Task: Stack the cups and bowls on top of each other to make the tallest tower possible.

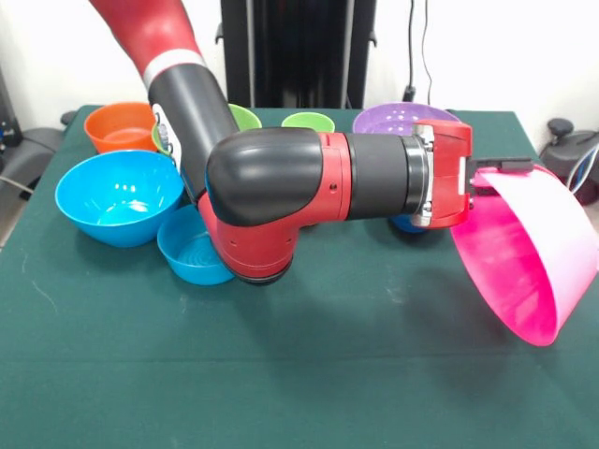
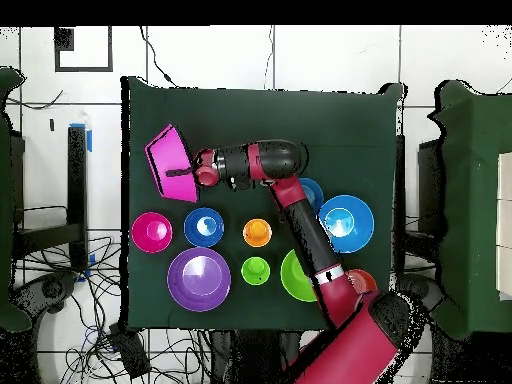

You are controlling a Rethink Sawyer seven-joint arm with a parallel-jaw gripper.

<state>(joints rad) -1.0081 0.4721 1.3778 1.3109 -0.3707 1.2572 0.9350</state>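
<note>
1. I see the gripper (image 1: pixel 510 166) clamped on the rim of the large hot pink bowl (image 1: pixel 524 253), holding it tilted on its side, clear of the green cloth table (image 1: pixel 356 374).
2. That bowl is glossy, thin-walled plastic with a deep rounded shape, its opening turned toward the arm (image 1: pixel 309 178).
3. Overhead count, upright on the cloth: one smaller pink bowl (image 2: pixel 151 231), one purple bowl (image 2: pixel 198 278), one lime green bowl (image 2: pixel 297 276).
4. Blue bowls, three: a large one (image 2: pixel 346 222), a small one (image 2: pixel 204 227), and one partly under the arm (image 2: pixel 311 190).
5. One orange bowl (image 2: pixel 362 281), mostly hidden by the arm.
6. Cups, two: orange cup (image 2: pixel 257 232) and light green cup (image 2: pixel 255 269), both tapered and glossy.
</note>
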